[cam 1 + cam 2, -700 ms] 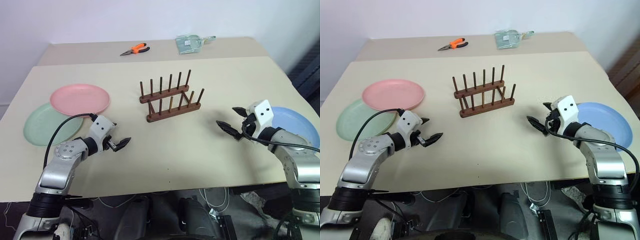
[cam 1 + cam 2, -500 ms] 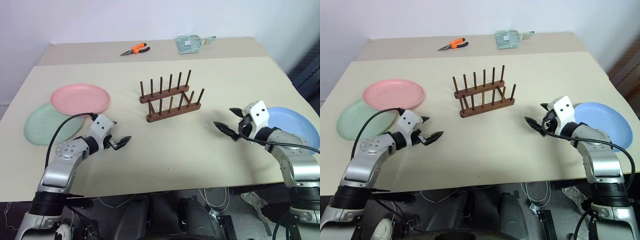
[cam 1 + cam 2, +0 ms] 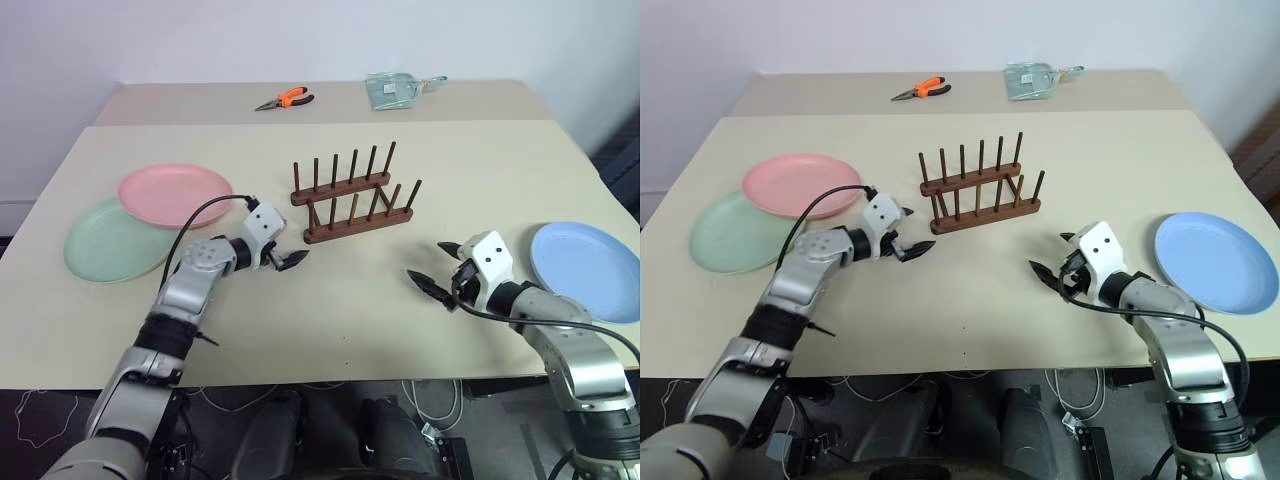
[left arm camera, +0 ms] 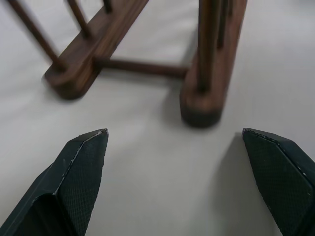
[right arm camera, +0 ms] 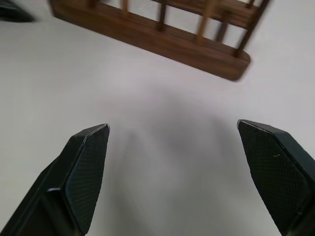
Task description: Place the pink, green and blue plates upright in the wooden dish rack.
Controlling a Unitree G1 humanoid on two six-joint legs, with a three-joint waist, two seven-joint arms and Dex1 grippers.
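**Both my grippers empty, rack ahead, plates flat on the table**

My left gripper (image 3: 284, 258) has its two black fingers spread wide with nothing between them, hovering low over the cream table (image 3: 330, 320). Just past its fingertips stands the wooden dish rack (image 3: 354, 196), its near end almost in line with my open jaws: two dark-brown parallel rails joined by a crossbar, each carrying a row of thin upright pegs, every slot bare.

My right gripper (image 3: 437, 276) is likewise wide open and holds nothing, and the rack sits further ahead of it, off toward my left.

Behind my left wrist, out to my left, the pink plate (image 3: 175, 194) lies flat, round, shallow and matte, its edge overlapping the pale mint green plate (image 3: 105, 240) beneath it. Beside my right forearm, to the right, the light blue plate (image 3: 588, 270) lies flat on its own, well apart from the rack.
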